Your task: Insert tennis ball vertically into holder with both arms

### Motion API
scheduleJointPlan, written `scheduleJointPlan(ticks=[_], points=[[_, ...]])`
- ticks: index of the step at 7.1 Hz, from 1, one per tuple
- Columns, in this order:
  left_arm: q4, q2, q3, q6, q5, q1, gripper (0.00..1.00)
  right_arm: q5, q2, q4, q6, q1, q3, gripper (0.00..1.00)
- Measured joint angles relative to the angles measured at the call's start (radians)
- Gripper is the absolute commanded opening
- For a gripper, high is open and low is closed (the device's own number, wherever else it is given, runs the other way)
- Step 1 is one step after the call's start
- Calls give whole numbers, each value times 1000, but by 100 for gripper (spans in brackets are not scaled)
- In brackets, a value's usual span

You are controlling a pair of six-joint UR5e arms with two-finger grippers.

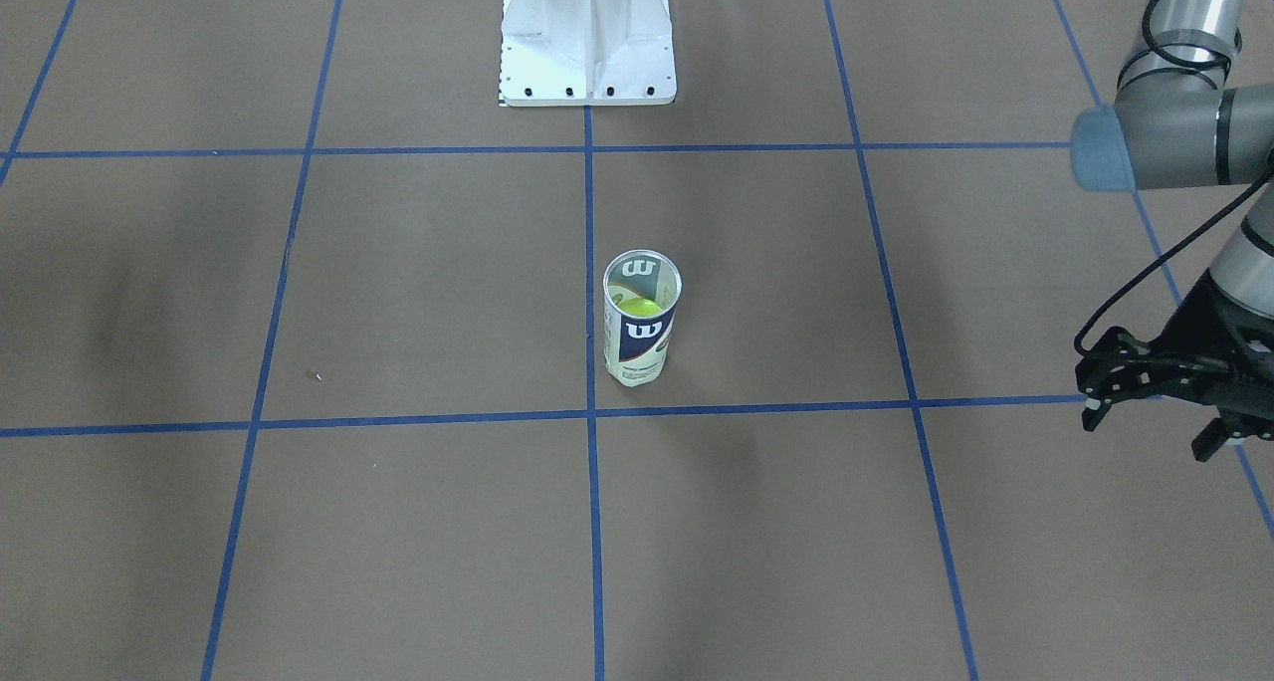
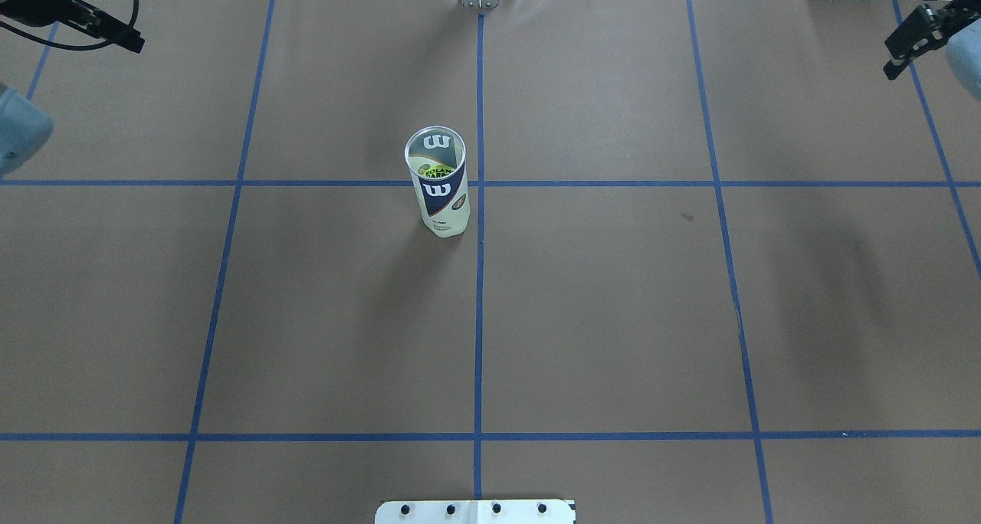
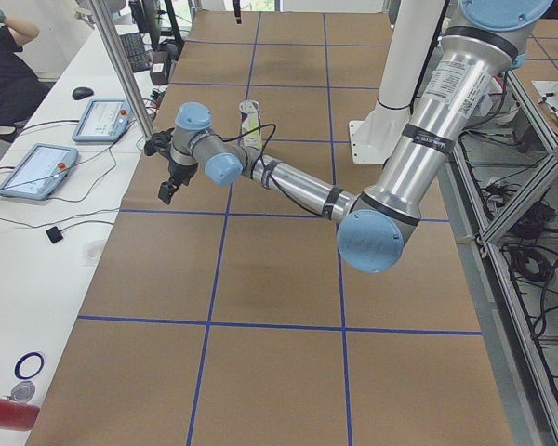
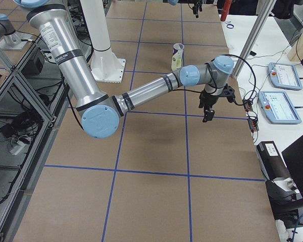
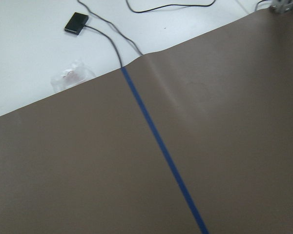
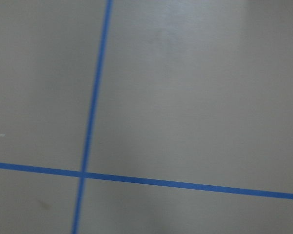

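The holder (image 1: pixel 642 335), a clear Wilson can with a navy label, stands upright near the table's middle, and it also shows in the overhead view (image 2: pixel 439 194). A yellow-green tennis ball (image 1: pixel 640 308) sits inside it, below the rim. My left gripper (image 1: pixel 1150 430) hangs open and empty far off toward the table's left end; it shows at the overhead view's top left corner (image 2: pixel 115 35). My right gripper (image 2: pixel 894 54) is open and empty at the far right corner. Both are well away from the can. The wrist views show only brown paper and blue tape, and in the left one also the white desk with the things on it.
The white pedestal base (image 1: pixel 587 54) stands at the robot's side of the table. A white desk with tablets (image 4: pixel 278 106) and cables runs along the far edge, and a small black device (image 5: pixel 76 23) lies on it. An operator (image 3: pixel 5 65) sits there.
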Motion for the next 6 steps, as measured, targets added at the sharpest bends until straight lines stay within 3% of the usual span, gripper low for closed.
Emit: scheduleJointPlan(ticks=[3, 5, 6], points=[[8, 106, 18, 95, -234, -174, 100, -2, -38, 64, 29, 42, -32, 99], [105, 139, 3, 188, -270, -241, 100, -4, -77, 197, 104, 50, -34, 99], [163, 164, -9, 262, -258, -258, 100, -5, -149, 332, 114, 50, -39, 99]])
